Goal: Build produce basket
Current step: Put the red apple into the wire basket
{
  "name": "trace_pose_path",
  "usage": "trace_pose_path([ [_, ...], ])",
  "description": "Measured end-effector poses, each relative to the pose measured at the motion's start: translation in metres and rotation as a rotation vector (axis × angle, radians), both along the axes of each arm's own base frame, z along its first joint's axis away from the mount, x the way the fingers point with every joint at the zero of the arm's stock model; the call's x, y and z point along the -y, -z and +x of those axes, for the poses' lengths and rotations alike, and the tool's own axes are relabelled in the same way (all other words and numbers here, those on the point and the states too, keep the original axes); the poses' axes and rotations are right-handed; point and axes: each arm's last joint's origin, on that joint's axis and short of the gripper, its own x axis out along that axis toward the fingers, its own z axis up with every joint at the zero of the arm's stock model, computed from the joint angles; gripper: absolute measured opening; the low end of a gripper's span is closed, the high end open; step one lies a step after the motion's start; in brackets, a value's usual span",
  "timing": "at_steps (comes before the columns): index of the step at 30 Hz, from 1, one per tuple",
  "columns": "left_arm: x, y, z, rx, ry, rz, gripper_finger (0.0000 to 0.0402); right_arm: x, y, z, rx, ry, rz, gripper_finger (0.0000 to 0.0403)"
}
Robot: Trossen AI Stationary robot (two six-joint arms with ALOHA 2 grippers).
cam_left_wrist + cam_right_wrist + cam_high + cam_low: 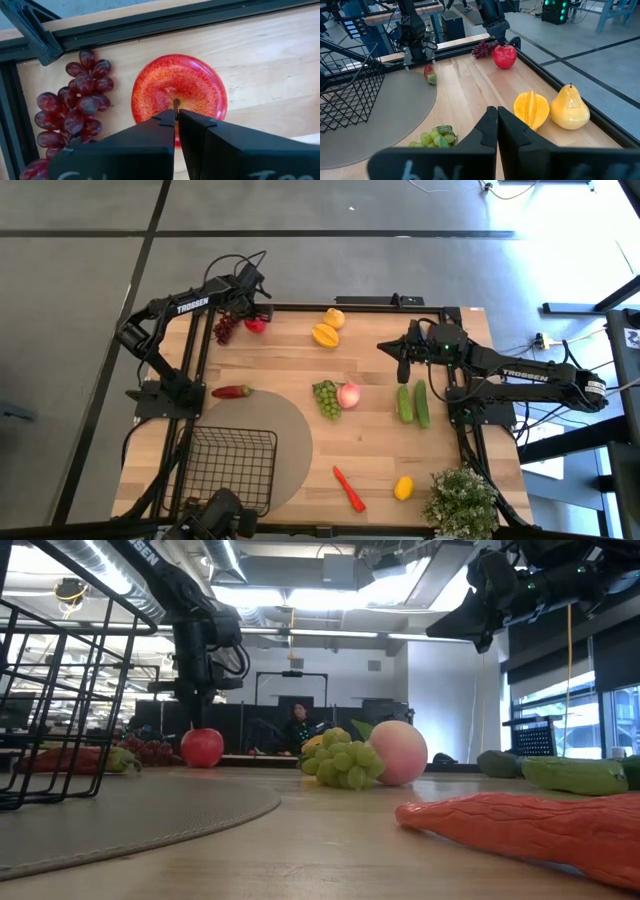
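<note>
Directly above the red apple (179,94), left claw (176,118) closed, empty; right claw (497,116) closed

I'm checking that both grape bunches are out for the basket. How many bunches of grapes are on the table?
2. The purple grapes lie at the far left corner beside the red apple, under the left tool. The green grapes lie mid-table, touching the pink peach.

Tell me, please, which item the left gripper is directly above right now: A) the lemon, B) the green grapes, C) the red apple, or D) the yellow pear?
C: the left wrist view shows the left gripper with its fingers together right over the red apple, beside the purple grapes.
</note>
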Motion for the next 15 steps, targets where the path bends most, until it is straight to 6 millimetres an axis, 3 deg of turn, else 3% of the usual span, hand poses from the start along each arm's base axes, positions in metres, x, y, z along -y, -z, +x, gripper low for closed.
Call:
trace_pose_path([
  [7, 0.001, -0.002, 0.001, -0.007, 0.034, 0.005, 0.0, 0.0, 0.0, 0.0, 0.0, 0.0, 0.001, 0.0],
  [15, 0.009, -0.022, -0.005, 0.001, 0.095, 0.074, 0.0, 0.0, 0.0, 0.0, 0.0, 0.0, 0.0, 0.0],
])
